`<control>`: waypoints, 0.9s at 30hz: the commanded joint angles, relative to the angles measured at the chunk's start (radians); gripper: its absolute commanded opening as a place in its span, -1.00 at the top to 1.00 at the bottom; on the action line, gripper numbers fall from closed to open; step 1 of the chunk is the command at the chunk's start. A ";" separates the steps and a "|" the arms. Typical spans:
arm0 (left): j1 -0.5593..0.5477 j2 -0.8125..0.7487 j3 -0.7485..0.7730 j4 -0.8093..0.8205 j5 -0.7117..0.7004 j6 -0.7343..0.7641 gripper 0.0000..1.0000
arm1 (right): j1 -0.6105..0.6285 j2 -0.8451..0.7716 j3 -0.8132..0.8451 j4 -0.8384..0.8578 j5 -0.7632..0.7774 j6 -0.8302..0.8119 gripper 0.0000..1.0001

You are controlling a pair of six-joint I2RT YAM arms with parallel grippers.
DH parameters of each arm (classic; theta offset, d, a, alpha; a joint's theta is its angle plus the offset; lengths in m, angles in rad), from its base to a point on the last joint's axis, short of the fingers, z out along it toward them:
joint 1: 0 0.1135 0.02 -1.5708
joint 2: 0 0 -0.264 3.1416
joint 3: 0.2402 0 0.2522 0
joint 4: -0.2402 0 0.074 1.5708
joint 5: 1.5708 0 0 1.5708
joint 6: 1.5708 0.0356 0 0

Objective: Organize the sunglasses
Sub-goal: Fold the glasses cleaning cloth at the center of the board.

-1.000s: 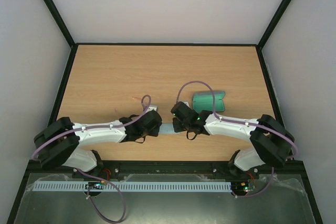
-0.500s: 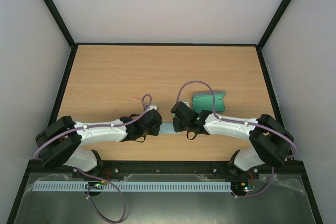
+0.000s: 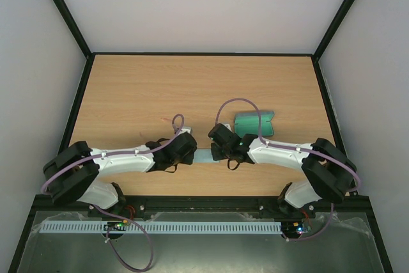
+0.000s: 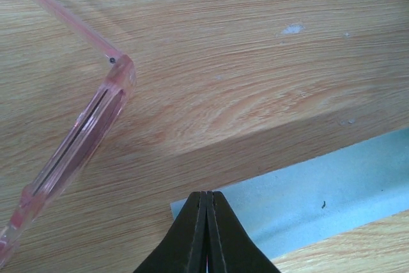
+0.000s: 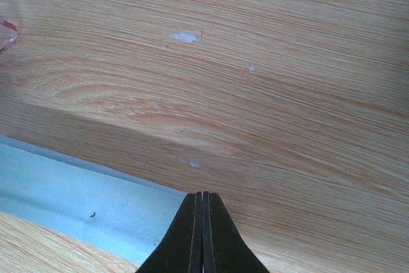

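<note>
Change: slight; both arms have edged over, the cloth (image 4: 319, 190) still taut between them.
Left gripper (image 4: 206, 199): fingers together, pinching a cloth corner.
Right gripper (image 5: 202, 199): likewise, on the opposite corner.
Sunglasses (image 4: 83, 126): on the table (image 3: 128, 87), ten o'clock of the left gripper in its wrist view, apart, untouched.
Handling: judged light, thin, brittle, slick; take the frame front beside the hinge.

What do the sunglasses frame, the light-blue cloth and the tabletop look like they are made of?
The sunglasses: translucent pink plastic, glossy; light passes through the frame and arm.
The cloth: thin matte light-blue fabric, possibly microfibre; no sheen, weave too fine to see.
The tabletop: smooth light wood grain with a slight sheen; solid wood or laminate, cannot tell.
</note>
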 commanded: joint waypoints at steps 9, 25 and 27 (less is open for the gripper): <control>0.014 0.034 0.016 0.022 -0.006 0.016 0.94 | -0.014 0.020 0.021 0.000 0.024 -0.025 0.97; 0.022 0.044 0.016 0.028 -0.003 0.023 0.94 | -0.026 0.037 0.018 0.013 0.010 -0.040 0.97; 0.023 0.046 0.018 0.028 0.000 0.022 0.94 | -0.028 0.040 0.018 0.015 0.008 -0.041 0.97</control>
